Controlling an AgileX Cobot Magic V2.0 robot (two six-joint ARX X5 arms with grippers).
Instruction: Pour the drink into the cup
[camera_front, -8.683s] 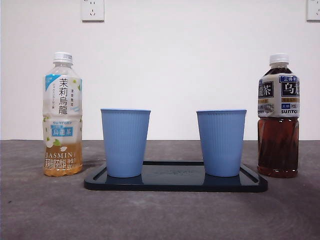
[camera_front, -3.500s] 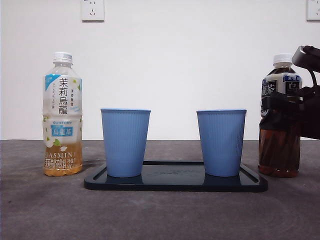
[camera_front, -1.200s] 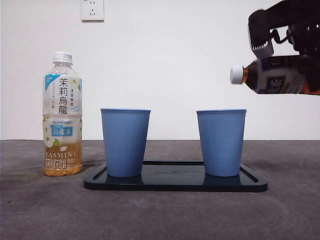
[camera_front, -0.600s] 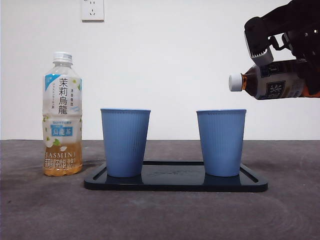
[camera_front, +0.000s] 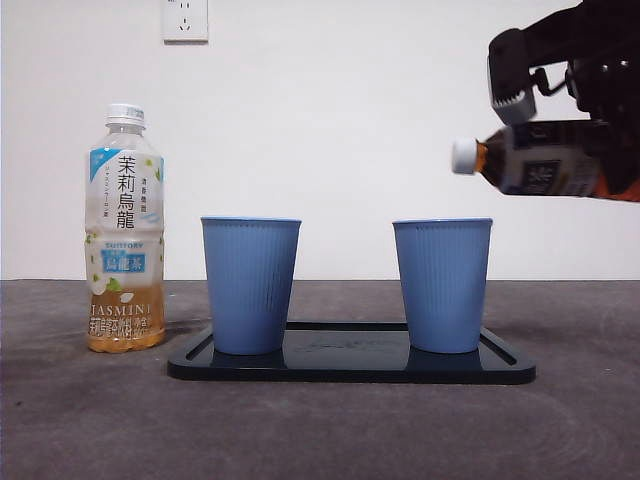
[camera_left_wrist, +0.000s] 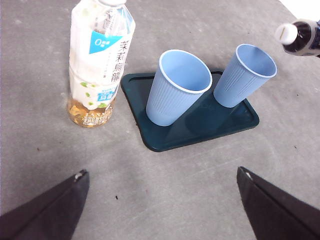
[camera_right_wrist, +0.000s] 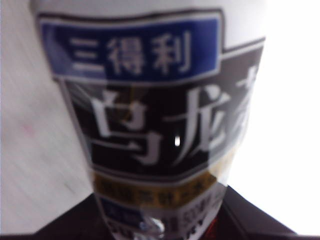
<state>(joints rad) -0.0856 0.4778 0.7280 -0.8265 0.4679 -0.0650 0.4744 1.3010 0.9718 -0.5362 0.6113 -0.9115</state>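
Note:
A dark oolong tea bottle (camera_front: 545, 170) with a white cap lies almost level in the air, its neck pointing left above and to the right of the right blue cup (camera_front: 443, 285). My right gripper (camera_front: 612, 150) is shut on the bottle's body, and the label (camera_right_wrist: 150, 125) fills the right wrist view. A second blue cup (camera_front: 250, 285) stands at the left end of the dark tray (camera_front: 350, 366). My left gripper (camera_left_wrist: 160, 200) hangs open, high and back from the tray (camera_left_wrist: 200, 131), with nothing between its jaws. Both cups (camera_left_wrist: 177, 87) (camera_left_wrist: 245, 75) look empty.
A pale jasmine tea bottle (camera_front: 125, 240) with a white cap stands upright on the grey table left of the tray; in the left wrist view this jasmine bottle (camera_left_wrist: 100, 55) is close beside the left cup. A white wall stands behind.
The dark bottle was taken from the table at the right, lifted and laid over. In the last half second its cap has moved slightly left and up.

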